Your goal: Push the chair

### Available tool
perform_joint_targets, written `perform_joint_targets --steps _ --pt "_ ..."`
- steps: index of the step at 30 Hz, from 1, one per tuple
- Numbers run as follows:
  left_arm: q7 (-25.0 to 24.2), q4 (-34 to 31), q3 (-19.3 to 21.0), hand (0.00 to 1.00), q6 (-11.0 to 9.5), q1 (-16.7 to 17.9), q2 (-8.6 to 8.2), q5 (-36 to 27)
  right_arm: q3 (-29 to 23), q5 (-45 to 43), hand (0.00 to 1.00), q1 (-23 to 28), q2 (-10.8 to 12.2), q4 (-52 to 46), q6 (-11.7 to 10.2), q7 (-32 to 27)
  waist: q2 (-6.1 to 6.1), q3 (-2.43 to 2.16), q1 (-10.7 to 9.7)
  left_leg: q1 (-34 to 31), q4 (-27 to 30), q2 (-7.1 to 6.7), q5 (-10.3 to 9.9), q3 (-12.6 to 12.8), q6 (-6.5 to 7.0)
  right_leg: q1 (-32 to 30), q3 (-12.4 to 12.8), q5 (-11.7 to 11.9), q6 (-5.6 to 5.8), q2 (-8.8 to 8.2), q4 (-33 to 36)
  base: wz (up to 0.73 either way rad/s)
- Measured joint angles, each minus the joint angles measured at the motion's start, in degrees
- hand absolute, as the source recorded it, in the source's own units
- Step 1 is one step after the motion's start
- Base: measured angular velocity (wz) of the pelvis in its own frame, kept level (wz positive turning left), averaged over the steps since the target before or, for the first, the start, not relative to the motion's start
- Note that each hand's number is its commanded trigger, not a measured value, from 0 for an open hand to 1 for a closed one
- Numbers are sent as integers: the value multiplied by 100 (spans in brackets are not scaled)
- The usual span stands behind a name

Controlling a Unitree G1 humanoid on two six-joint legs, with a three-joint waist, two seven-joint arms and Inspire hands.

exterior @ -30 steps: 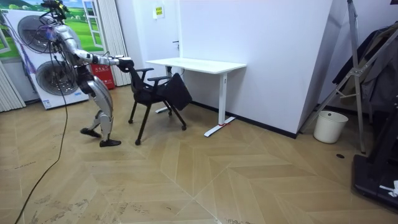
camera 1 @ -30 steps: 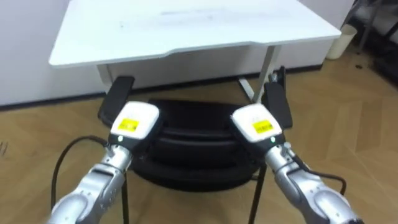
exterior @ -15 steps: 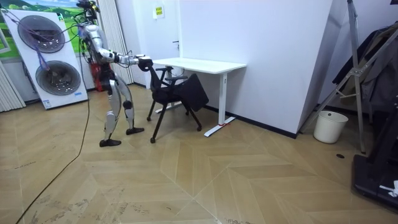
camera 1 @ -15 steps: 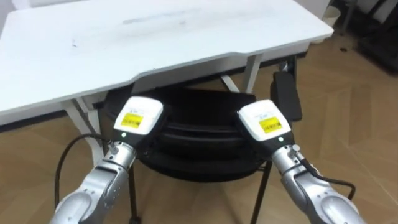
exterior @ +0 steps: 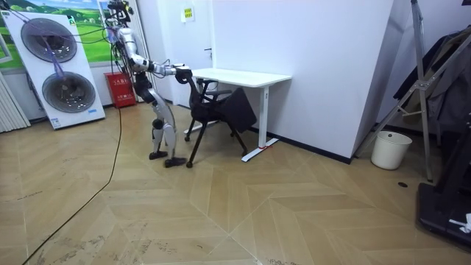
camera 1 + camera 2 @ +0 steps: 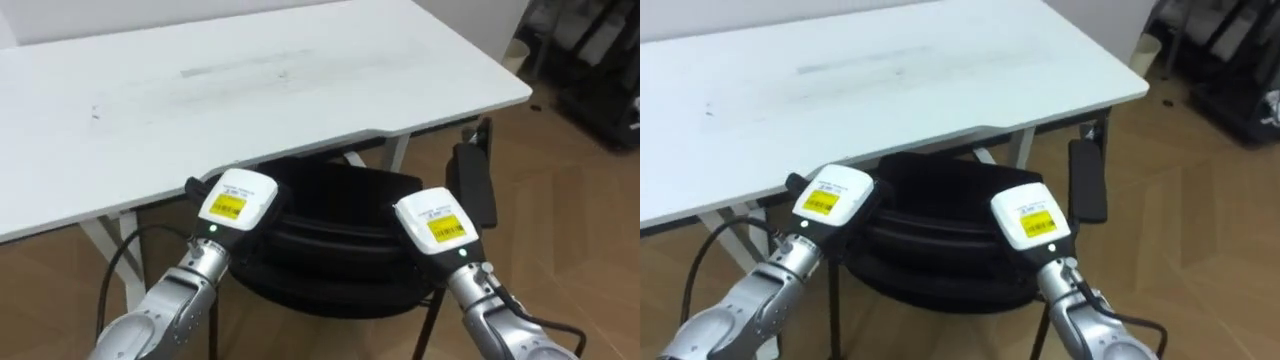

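Observation:
The black chair (image 6: 330, 235) stands right in front of me, its seat pushed partly under the white desk (image 6: 250, 90). My left hand (image 6: 237, 197) rests on the left end of the chair's backrest and my right hand (image 6: 438, 218) on the right end. Each shows its back, with the fingers hidden beyond the backrest's top edge. The chair's right armrest (image 6: 472, 180) sticks out beside the desk's edge. In the room view I stand behind the chair (image 5: 221, 110), arms stretched out to it, close to the desk (image 5: 235, 76).
The desk's white leg (image 5: 261, 121) stands just beyond the chair. A board with two round drums (image 5: 55, 70) and a red canister (image 5: 121, 88) are behind me. A white bin (image 5: 388, 149) and a rack with dark clothing (image 5: 441, 88) stand far off.
I have walked forward with both hands on the backrest. The chair has rolled towards the desk, and its seat now sits under the desk top.

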Motion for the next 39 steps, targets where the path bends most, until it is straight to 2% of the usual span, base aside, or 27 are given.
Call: perform_joint_targets --steps 2,3,4,5,6,8,9,10,11,12,13,14,15,16,17,18,19,20,21,24,26,28,30,36,37,38,39 --pt "9 48 1 100 12 -39 -16 7 16 -22 100 103 9 -142 70 20 -71 -51 -91 -147 234 12 -66 -314 -134 58 49 128 -33 200 27 95" --pt "10 81 2 100 23 -98 -30 9 11 -16 100 83 -4 -165 85 87 -65 -52 -42 -195 267 45 -63 -457 -172 54 -208 131 -39 183 7 54" --pt "9 101 2 100 24 -118 -39 9 10 -14 100 53 -5 -151 74 138 -54 -57 3 -210 263 58 -64 -539 -181 59 -326 146 -62 181 -40 9" --pt "9 121 30 100 28 -140 -67 17 5 -15 100 -23 -8 -137 36 226 -28 -61 76 -247 242 84 -64 -721 -249 77 -552 202 -144 182 -144 4" --pt "-5 119 109 100 26 -143 -80 75 -12 -33 100 -55 -17 -132 6 306 -17 -62 78 -277 190 121 -55 -890 -275 130 -724 251 -178 198 -223 15" --pt "-42 121 185 100 31 -162 -107 137 -11 -56 100 -55 -5 -161 -37 314 -17 -45 55 -318 157 131 -55 -1147 -276 127 -707 257 -188 274 -180 50" --pt "-85 123 186 100 35 -177 -140 138 -8 -77 100 -55 2 -199 -46 344 -52 -38 58 -334 156 162 -55 -1182 -277 57 -615 222 -216 300 62 57" --pt "-88 121 206 100 35 -175 -149 138 -8 -103 100 -54 -10 -237 -52 380 -95 -43 64 -352 162 167 -55 -1160 -278 -69 -498 120 -262 315 376 73" --pt "-84 111 240 100 31 -193 -161 137 -12 -126 100 -22 -67 -366 -46 402 -239 -59 -6 -498 394 114 -86 -1079 -320 -275 211 -342 -227 391 1639 91" --pt "-57 29 342 100 27 -236 -217 134 -28 -194 100 -80 -240 -564 -48 393 -437 -152 -26 -920 1005 128 -236 -748 -506 -308 540 -1183 -466 399 2046 97" --pt "-39 39 393 100 42 -299 -316 134 -49 -206 100 -167 -320 -596 -41 390 -374 -122 -38 -1148 1427 273 -308 -724 -577 -419 316 -1220 -518 376 2154 70" --pt "-126 135 389 100 126 -393 -495 148 -97 -222 100 -266 -331 -432 7 417 -187 -131 30 -1370 2021 464 -316 -691 -589 -379 -207 -1265 -566 254 2080 26" --pt "-138 141 354 100 234 -307 -577 154 -68 -299 100 -362 -307 -239 9 430 1 -135 76 -1341 2166 661 -270 -560 -596 -75 -828 -1257 -567 86 1776 15" --pt "-112 138 343 100 255 -261 -587 159 -66 -357 100 -384 -297 -167 -8 424 97 -133 64 -1304 2052 767 -227 -421 -626 96 -1160 -1224 -514 34 1607 50" --pt "-87 125 342 100 256 -217 -541 216 -91 -456 100 -356 -196 -80 -12 369 159 -133 -73 -1237 1696 876 -120 -311 -720 370 -1647 -1018 -491 -56 1280 137" --pt "-123 125 305 100 252 -287 -525 273 -162 -415 100 -220 -115 -131 -8 274 -2 -136 -226 -1183 1236 850 29 -159 -803 495 -1936 -911 -509 -87 1076 167" --pt "-151 119 256 100 250 -369 -482 296 -193 -397 100 -170 -102 -158 -18 239 -87 -126 -249 -1157 1010 823 150 -117 -804 520 -2004 -917 -520 -122 1014 145" --pt "-136 107 237 100 245 -397 -446 297 -192 -394 100 -158 -97 -161 -51 225 -219 -151 -198 -1057 652 781 376 -68 -843 570 -2003 -861 -600 -127 814 63" --pt "-100 100 237 100 240 -353 -435 296 -176 -397 100 -155 -94 -128 -45 192 -190 -128 -79 -915 341 772 520 -99 -865 693 -2082 -778 -670 -103 568 38" --pt "-43 68 242 100 272 -282 -443 298 -144 -407 100 -142 -154 -163 -104 159 -160 -100 31 -679 -145 748 825 -165 -889 1018 -2352 -636 -773 -53 100 45" --pt "-43 56 251 100 240 -276 -304 279 -2 -414 100 -132 -165 -262 -105 165 -141 -60 76 -575 -353 740 954 -167 -879 1138 -2453 -589 -808 -34 -68 30" --pt "-83 27 270 100 234 -274 -216 277 58 -444 100 -127 -112 -362 -79 221 -135 -50 83 -536 -516 736 1038 -167 -901 1201 -2560 -558 -806 -27 -186 28" --pt "-191 -116 332 100 234 -261 -192 302 58 -457 100 -122 -104 -429 -61 274 -135 -49 88 -555 -654 732 1118 -160 -925 1194 -2646 -504 -719 -20 -330 15" --pt "-259 -139 344 100 253 -224 -216 378 47 -461 100 -123 -88 -398 -40 330 -127 -58 99 -459 -994 594 1306 -131 -791 1305 -2639 -250 -575 -32 -676 3" --pt "-265 -148 344 73 266 -206 -214 379 49 -466 100 -122 -87 -398 -40 360 -123 -60 99 -445 -1006 590 1306 -129 -788 1335 -2639 -229 -564 -31 -715 0" --pt "-280 -181 344 58 295 -178 -212 379 55 -468 84 -122 -74 -399 -44 393 -123 -62 104 -430 -1041 580 1301 -129 -780 1370 -2636 -207 -549 -31 -755 0" --pt "-291 -184 344 0 299 -168 -208 379 60 -468 0 -122 -60 -399 -46 402 -123 -62 122 -403 -1081 564 1312 -129 -764 1382 -2630 -192 -537 -41 -770 0"
